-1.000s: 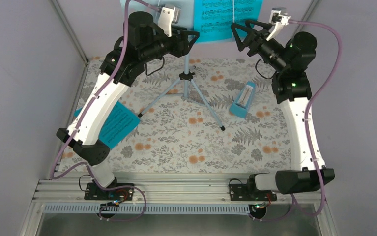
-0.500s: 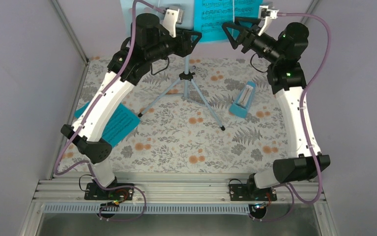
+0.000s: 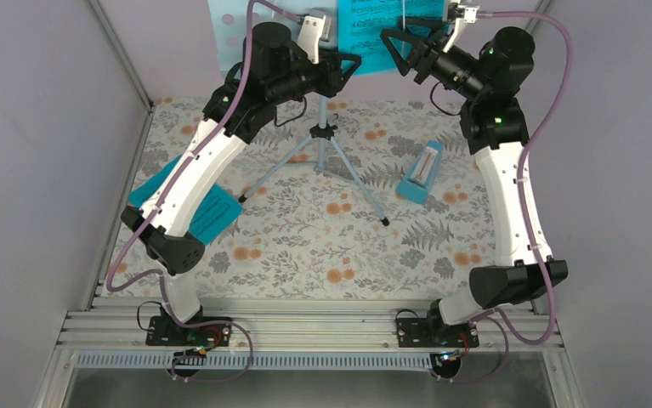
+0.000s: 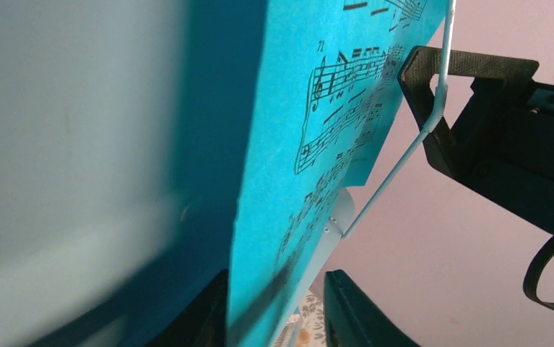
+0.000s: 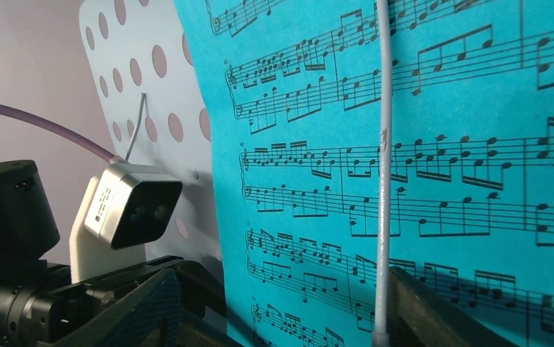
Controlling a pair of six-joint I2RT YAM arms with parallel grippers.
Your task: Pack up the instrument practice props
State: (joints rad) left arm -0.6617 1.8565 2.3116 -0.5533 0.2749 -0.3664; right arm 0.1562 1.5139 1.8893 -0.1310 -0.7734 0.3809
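Stand [image 3: 323, 133]: upright at the far middle of the cloth [image 3: 305, 246]; I see its legs [image 3: 358, 184] spread on the floral print.
Desk [image 3: 220, 30]: pale blue, perforated, at the top of the stand, between the two arms.
Page [image 3: 365, 34]: turquoise, printed with music, resting on the desk; a thin white wire [image 5: 383, 181] crosses its face.
Loose page [image 3: 207, 212]: flat on the cloth at the left, partly under the left arm.
Metronome [image 3: 418, 177]: blue with a whitish face, on the cloth right of the legs and apart from them.
Left gripper [image 3: 354, 70]: raised at the desk's lower edge. On my wrist feed its fingers [image 4: 353, 311] are spread, with the page's bottom edge between them; I cannot tell whether they touch it.
Right gripper [image 3: 390, 53]: raised opposite, facing the page; I read its fingers [image 5: 151, 311] as wide apart, holding nothing.
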